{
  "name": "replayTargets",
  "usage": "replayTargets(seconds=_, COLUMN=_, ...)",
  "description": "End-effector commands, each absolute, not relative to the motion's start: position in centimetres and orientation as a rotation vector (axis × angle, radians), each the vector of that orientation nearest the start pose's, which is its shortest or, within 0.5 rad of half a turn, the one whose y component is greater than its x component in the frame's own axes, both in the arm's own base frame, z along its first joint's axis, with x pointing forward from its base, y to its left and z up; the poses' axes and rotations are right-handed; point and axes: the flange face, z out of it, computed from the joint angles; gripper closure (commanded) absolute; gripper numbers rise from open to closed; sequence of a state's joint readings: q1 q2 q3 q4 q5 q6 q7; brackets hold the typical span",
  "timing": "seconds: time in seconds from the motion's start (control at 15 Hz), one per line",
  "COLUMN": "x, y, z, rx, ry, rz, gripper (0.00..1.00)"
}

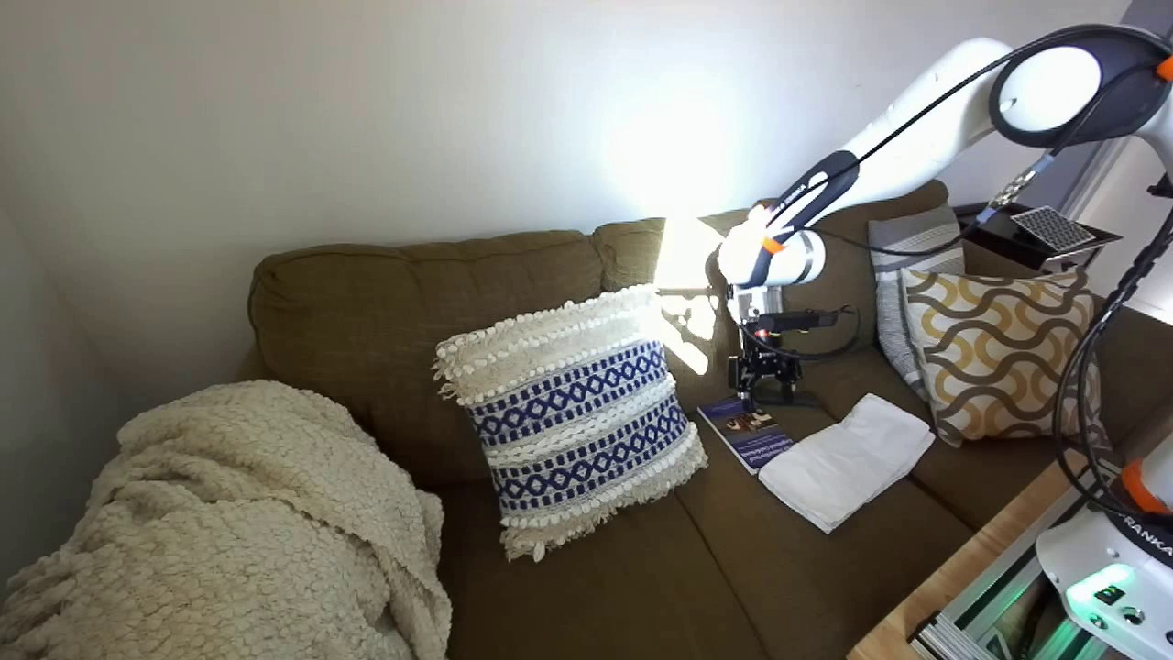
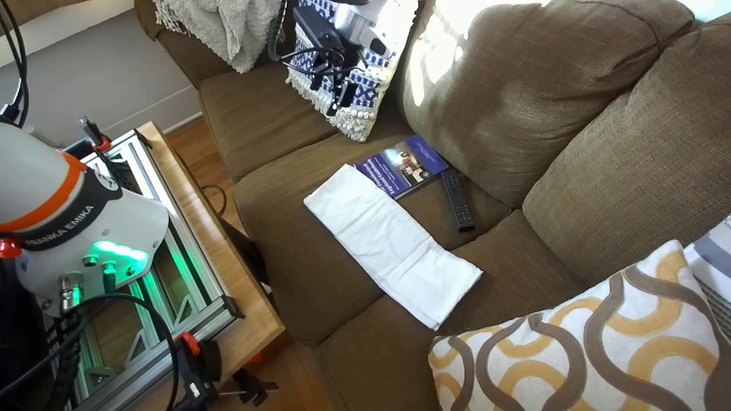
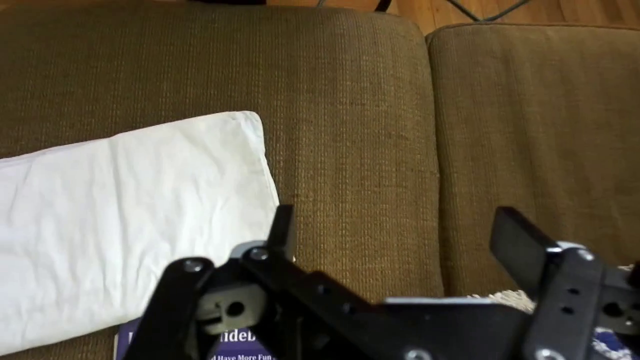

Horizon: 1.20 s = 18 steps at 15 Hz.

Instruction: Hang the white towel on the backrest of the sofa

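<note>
While white towel [image 2: 394, 245] lies lower, beside the claw [image 3: 399, 230], jaws gape wide; grip empty.

three pillows [image 1: 573, 426]; one towel [image 2: 394, 245]; one book [image 2: 404, 164]

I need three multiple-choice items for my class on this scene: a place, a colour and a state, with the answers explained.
1. Where does the white towel lie?
A) over the backrest
B) on the seat cushions
C) on the floor

2. What is the main colour of the book?
A) green
B) orange
C) purple

3. How does the end effector stand?
A) open
B) shut on the white towel
C) shut and empty

1 B: in an exterior view it lies across the join between two of them.
2 C: purple shows on it in all three views.
3 A: in the wrist view its fingers stand wide apart, gripping nothing.
</note>
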<state>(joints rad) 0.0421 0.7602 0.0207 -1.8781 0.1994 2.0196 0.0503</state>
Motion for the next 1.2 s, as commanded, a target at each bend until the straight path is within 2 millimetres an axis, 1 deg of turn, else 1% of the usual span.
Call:
replayTargets(seconds=0.0, x=54.9, y=5.6, z=3.5, rx=-2.976, ry=0.245, rz=0.975, gripper=0.0)
replayTargets(seconds=0.07, x=54.7, y=5.9, z=2.4, rx=-3.005, ry=0.253, rz=0.931, gripper=0.0)
replayTargets(seconds=0.27, x=55.0, y=6.8, z=-0.7, rx=-3.038, ry=0.246, rz=0.679, gripper=0.0)
replayTargets(seconds=0.4, x=55.2, y=6.9, z=-2.7, rx=-3.046, ry=0.243, rz=0.517, gripper=0.0)
replayTargets(seconds=0.47, x=55.5, y=7.1, z=-0.8, rx=-3.044, ry=0.233, rz=0.605, gripper=0.0)
replayTargets(seconds=0.6, x=55.3, y=7.1, z=-2.5, rx=-3.054, ry=0.237, rz=0.539, gripper=0.0)
replayTargets(seconds=0.67, x=55.2, y=7.1, z=-2.8, rx=-3.055, ry=0.238, rz=0.534, gripper=0.0)
replayTargets(seconds=0.87, x=55.4, y=7.1, z=-2.7, rx=-3.056, ry=0.238, rz=0.526, gripper=0.0)
replayTargets(seconds=1.0, x=54.9, y=6.8, z=-3.6, rx=-3.08, ry=0.275, rz=0.576, gripper=0.0)
replayTargets(seconds=1.13, x=54.4, y=6.9, z=-4.5, rx=-3.093, ry=0.261, rz=0.607, gripper=0.0)
